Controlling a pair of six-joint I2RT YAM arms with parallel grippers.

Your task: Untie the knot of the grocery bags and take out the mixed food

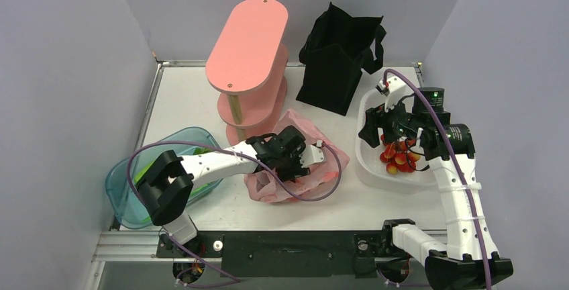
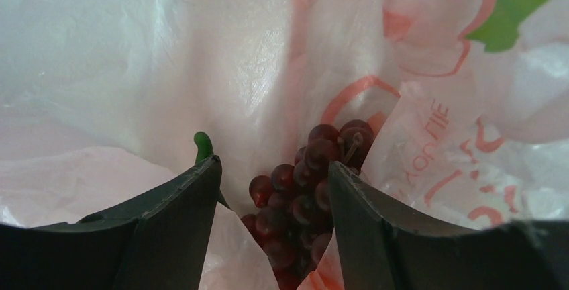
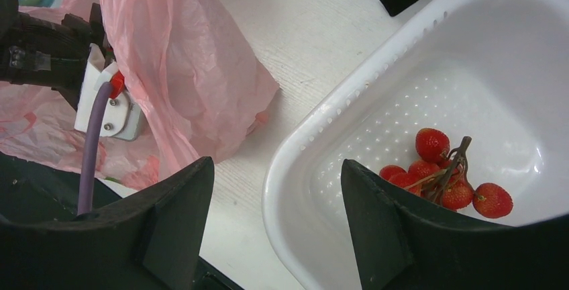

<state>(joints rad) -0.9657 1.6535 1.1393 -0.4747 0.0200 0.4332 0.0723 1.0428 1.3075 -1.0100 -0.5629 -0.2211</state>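
Note:
The pink plastic bag [image 1: 330, 159] lies crumpled mid-table with its mouth loose. My left gripper [image 1: 303, 161] reaches into it. In the left wrist view its jaws [image 2: 274, 162] stand apart on either side of a dark red grape bunch [image 2: 302, 189]; the right finger touches the grapes, while bag film lies by the left finger. A green tip [image 2: 203, 146] pokes up behind that finger. The black tote [image 1: 339, 55] stands upright at the back. My right gripper [image 1: 376, 132] hovers open and empty over the white basket's rim [image 3: 295, 149]. Small red fruits [image 3: 436, 169] lie in the basket.
A pink two-tier shelf [image 1: 248, 45] stands at the back centre, close to the bag. A blue translucent tub [image 1: 127, 176] with something green in it sits at the near left. The white basket [image 1: 366, 169] is at the right, by the tote. Grey walls enclose the table.

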